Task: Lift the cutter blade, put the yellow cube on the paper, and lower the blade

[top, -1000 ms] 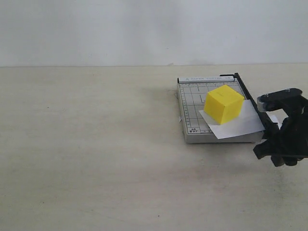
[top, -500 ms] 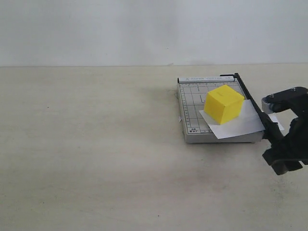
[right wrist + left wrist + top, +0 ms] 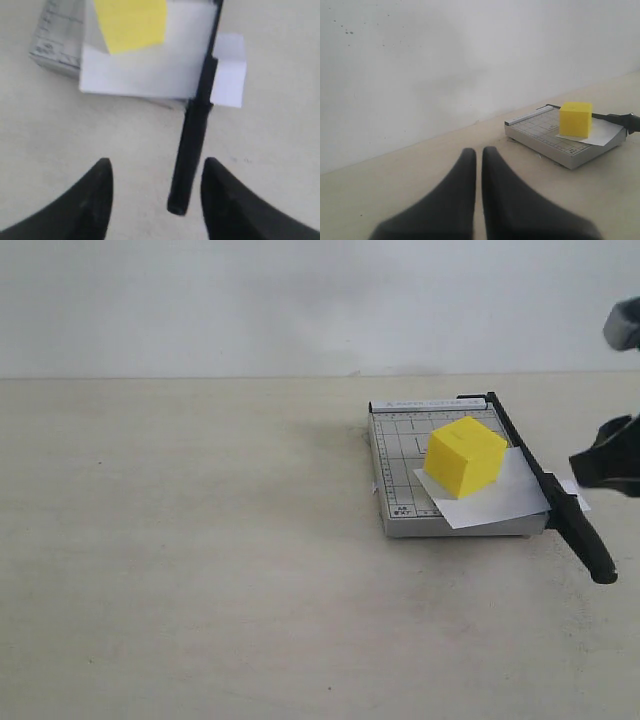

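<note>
the cutter blade (image 3: 545, 480) lies down flat along the right edge of the grey trimmer base (image 3: 395, 455), its thick black handle jutting past the front corner over the tabletop (image 3: 200, 540). the paper (image 3: 500, 502) rests on the base, pinned under the blade, with a strip showing beyond it. the yellow cube (image 3: 465, 455) sits upright on the paper, just beside the blade. the right gripper (image 3: 156, 175) hangs released above the handle, fingers spread, touching nothing. the left gripper (image 3: 478, 155) is clenched on nothing, well apart from the trimmer.
</note>
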Controlling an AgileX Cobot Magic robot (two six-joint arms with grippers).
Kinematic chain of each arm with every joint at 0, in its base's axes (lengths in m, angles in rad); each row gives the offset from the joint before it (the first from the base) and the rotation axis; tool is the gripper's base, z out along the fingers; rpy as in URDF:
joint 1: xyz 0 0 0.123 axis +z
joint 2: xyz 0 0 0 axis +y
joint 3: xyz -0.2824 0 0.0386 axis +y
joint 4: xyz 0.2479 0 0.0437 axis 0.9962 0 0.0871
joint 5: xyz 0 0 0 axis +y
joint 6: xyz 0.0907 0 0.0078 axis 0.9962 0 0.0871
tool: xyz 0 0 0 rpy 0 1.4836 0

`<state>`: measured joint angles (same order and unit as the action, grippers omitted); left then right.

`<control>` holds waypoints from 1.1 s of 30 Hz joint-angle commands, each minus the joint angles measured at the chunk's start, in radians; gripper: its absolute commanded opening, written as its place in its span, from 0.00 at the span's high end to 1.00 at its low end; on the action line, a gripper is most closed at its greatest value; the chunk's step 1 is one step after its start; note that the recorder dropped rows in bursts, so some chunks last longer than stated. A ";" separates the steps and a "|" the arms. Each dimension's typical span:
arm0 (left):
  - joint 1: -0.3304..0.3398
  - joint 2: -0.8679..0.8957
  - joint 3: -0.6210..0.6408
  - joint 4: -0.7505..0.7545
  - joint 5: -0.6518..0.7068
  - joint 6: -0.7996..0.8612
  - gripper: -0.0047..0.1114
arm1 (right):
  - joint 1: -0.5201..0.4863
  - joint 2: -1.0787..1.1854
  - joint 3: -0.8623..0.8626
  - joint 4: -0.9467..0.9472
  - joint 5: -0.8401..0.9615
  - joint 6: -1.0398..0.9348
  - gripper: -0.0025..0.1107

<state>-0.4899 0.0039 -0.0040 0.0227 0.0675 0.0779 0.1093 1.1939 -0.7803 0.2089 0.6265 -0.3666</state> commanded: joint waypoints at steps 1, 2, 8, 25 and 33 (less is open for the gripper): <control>0.001 -0.004 0.004 -0.004 -0.016 -0.011 0.92 | -0.001 -0.237 0.099 0.236 -0.109 -0.209 0.89; 0.001 -0.004 0.004 -0.004 -0.016 -0.011 0.92 | -0.001 -0.332 0.181 0.249 -0.147 -0.211 0.98; 0.001 -0.004 0.004 -0.004 -0.015 -0.011 0.92 | -0.001 -0.815 0.446 0.280 -0.136 -0.102 0.98; 0.062 -0.004 0.004 -0.004 -0.015 -0.011 0.92 | -0.001 -1.082 0.456 0.280 -0.137 -0.005 0.98; 0.296 -0.004 0.004 -0.004 -0.015 -0.011 0.92 | -0.001 -1.082 0.480 0.271 -0.150 -0.005 0.98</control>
<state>-0.2545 0.0039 -0.0040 0.0227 0.0675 0.0779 0.1093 0.1157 -0.3209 0.4877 0.4899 -0.3731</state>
